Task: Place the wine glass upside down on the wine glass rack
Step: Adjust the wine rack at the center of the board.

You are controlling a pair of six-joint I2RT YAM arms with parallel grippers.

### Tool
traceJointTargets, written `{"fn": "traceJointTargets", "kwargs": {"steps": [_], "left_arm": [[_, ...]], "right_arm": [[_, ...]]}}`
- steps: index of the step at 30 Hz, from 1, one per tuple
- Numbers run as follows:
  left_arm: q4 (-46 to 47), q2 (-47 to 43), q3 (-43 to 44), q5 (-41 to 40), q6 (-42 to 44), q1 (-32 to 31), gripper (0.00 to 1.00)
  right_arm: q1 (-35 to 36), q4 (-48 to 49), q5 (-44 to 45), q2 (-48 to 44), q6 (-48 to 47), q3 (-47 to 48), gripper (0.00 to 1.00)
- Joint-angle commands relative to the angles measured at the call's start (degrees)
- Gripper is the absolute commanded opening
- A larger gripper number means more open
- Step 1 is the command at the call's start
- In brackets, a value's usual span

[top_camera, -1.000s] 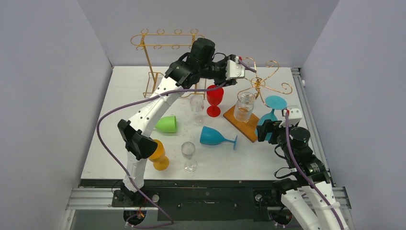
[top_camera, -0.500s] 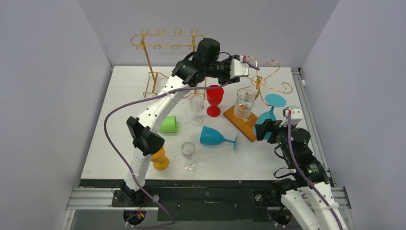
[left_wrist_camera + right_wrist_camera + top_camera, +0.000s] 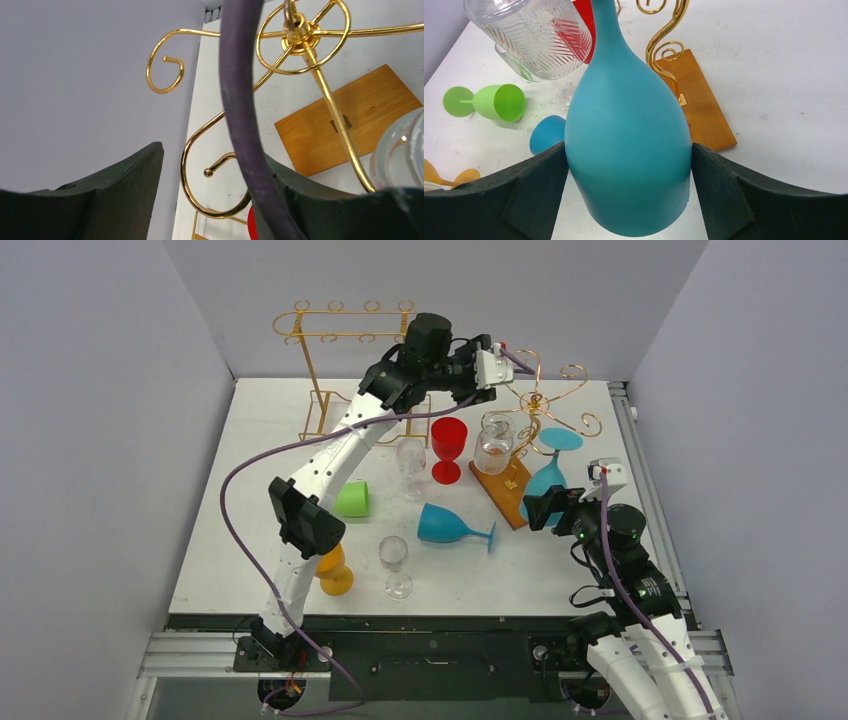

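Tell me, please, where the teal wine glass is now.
The teal wine glass is right of centre in the top view, upside down in the right tool, beside the rack's wooden base and a clear glass.

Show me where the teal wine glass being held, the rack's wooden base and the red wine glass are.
teal wine glass (image 3: 626,150), right wrist view, on its bowl.
wooden base (image 3: 305,142), left wrist view, on its top face.
red wine glass (image 3: 449,435), top external view, on its bowl.

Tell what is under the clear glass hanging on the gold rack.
The rack's wooden base lies below the clear glass. Its bowl hides the base's far end in the top view.
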Motion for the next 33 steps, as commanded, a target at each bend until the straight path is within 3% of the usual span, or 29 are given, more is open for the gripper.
{"fn": "traceJointTargets", "kwargs": {"steps": [1,9,15,19,33], "left_arm": [[7.1,0.8,2.8,-4.3,1.0,2.1,0.60],[10.3,1.4,3.1,-4.6,1.0,3.0,0.64],[11.7,2.1,3.3,-4.8,0.7,3.2,0.64],[11.7,2.9,4.1,-4.5,0.8,3.3,0.63],[12.4,4.1,5.2,-3.7,0.5,3.5,0.62]], "right_arm": [[-0.3,1.2,-1.7,1.1,1.0,-0.6,0.83],[-0.2,1.3,-4.4,2.1,1.3,-1.5,0.83],[0.3,6.6,-5.6,1.8,3.7,-5.4,0.83],[1.4,10.5,-0.8,0.5,6.7,-9.2,0.83],[10.5,12.9,9.2,9.5,15.3,-12.9,0.83]]}}
